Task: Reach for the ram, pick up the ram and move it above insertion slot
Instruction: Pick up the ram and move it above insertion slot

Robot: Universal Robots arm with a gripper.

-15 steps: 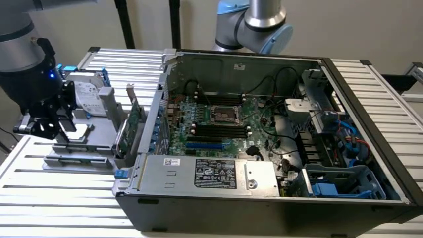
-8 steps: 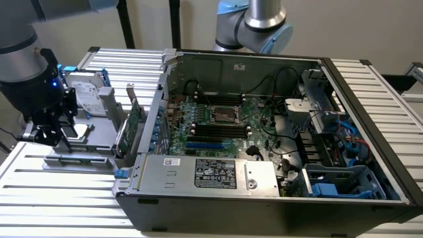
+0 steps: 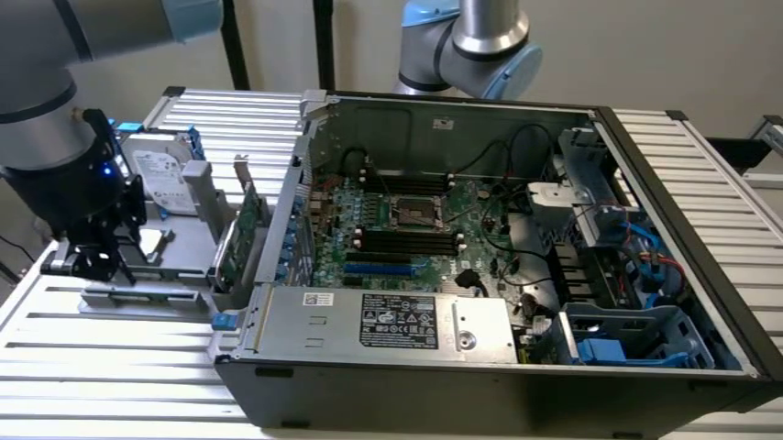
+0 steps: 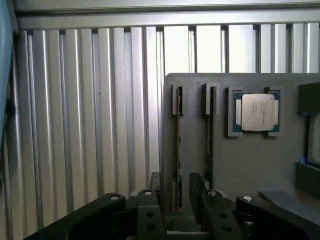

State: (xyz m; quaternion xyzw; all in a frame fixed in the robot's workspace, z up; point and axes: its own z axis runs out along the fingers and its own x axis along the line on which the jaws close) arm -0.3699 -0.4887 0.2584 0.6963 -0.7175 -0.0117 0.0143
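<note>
At the exterior view's left the gripper [image 3: 104, 269] sits low over the grey holder [image 3: 137, 296], beside the open computer case [image 3: 490, 396]. In the wrist view its fingers [image 4: 197, 192] stand spread either side of the ram [image 4: 178, 135], which stands upright in a holder slot.

A ribbed silver metal table [image 3: 110, 357] carries a big open computer case [image 3: 367, 394] and, just beside it, a grey parts holder [image 3: 128, 298].
</note>
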